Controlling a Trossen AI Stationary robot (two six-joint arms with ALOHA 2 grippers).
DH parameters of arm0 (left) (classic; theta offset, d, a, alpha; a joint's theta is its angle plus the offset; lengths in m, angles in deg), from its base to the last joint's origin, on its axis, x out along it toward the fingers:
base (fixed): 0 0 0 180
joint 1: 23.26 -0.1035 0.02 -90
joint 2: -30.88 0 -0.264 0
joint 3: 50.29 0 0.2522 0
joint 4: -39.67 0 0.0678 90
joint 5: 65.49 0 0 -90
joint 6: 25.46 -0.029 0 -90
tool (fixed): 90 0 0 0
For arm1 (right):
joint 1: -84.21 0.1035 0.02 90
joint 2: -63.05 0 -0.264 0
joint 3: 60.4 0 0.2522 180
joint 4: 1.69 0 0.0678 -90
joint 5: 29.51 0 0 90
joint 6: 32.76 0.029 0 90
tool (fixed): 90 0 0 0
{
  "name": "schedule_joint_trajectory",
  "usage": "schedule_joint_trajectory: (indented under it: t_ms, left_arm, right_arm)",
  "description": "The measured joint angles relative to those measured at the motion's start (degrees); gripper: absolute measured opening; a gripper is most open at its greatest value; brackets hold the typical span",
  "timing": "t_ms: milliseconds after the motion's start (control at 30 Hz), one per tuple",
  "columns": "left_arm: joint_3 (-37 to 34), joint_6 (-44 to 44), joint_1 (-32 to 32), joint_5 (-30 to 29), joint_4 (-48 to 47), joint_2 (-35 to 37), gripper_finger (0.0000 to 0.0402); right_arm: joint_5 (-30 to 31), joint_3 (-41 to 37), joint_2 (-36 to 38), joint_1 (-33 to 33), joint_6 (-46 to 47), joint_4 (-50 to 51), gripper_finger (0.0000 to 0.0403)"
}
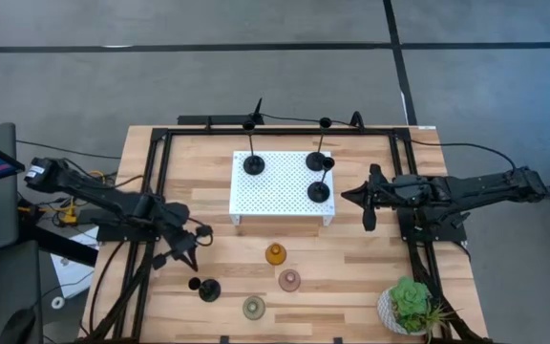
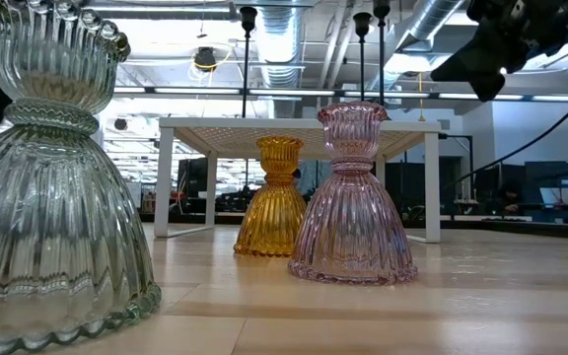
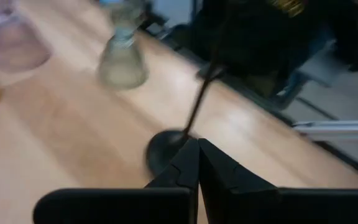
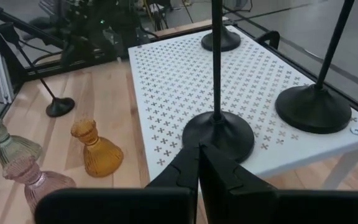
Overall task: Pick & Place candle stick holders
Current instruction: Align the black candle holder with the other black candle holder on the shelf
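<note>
Three black candle stick holders (image 1: 319,191) are seen standing on the white perforated platform (image 1: 280,205) at the middle of the desk (image 1: 351,277), while a fourth black holder (image 1: 208,289) is left on the bare wood near the front edge. The amber holder (image 1: 275,254), pink holder (image 1: 289,280) and pale green holder (image 1: 254,307) are grouped on the desk in front of the platform. The left gripper (image 1: 188,254) is held just beside the fourth black holder, its fingers pressed together on nothing. The right gripper (image 1: 349,195), likewise closed and empty, is poised at the platform's right edge, next to the nearest placed holder. The pick of the fourth black holder is judged to be the step in hand; for that, the left gripper's fingers would have to be parted and brought around the thin stem.
</note>
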Motion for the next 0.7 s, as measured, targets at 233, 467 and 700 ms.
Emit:
schedule_joint_trajectory:
  t_ms: [233, 467, 700]
  left_arm:
    - [0.0, 0.0, 3.07, 0.92, 1.03, -0.35, 0.0005]
    - [-2.79, -0.24, 5.09, -3.29, 2.41, -0.35, 0.0005]
    - [-8.43, 4.11, 5.65, -6.76, 11.52, -0.32, 0.0005]
  right_arm:
    - [0.26, 0.02, 0.0, 0.0, 0.71, -2.92, 0.0]
    - [0.33, 0.02, -0.02, 0.0, 0.69, -5.49, 0.0]
    - [3.96, 0.02, -0.07, 0.0, 0.71, -5.9, 0.0]
